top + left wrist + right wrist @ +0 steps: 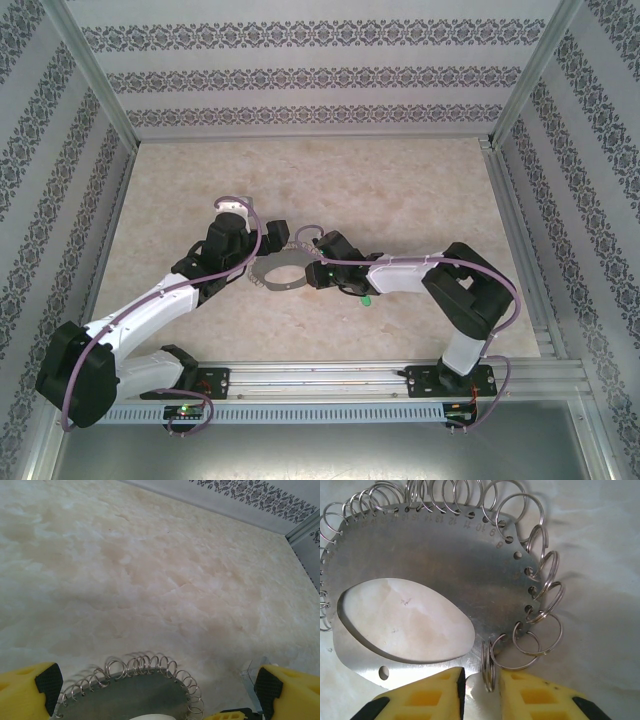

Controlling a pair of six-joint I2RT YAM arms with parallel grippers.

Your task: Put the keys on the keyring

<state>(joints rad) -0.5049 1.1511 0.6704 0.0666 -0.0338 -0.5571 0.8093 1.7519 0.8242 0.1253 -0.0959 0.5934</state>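
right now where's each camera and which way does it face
top external: overhead from behind, looking down on table, left arm, right arm, keyring.
left wrist: on left gripper, facing low across the table; yellow fingers frame keyring's rim.
right wrist: on right gripper, looking down close at keyring; fingertips flank one split ring.
shared: all show the keyring.

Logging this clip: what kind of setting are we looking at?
Likely a purpose-built robot test booth: a marble-look tabletop boxed in by patterned wallpaper walls on aluminium frame posts, with two arms bolted to a rail at its near edge.
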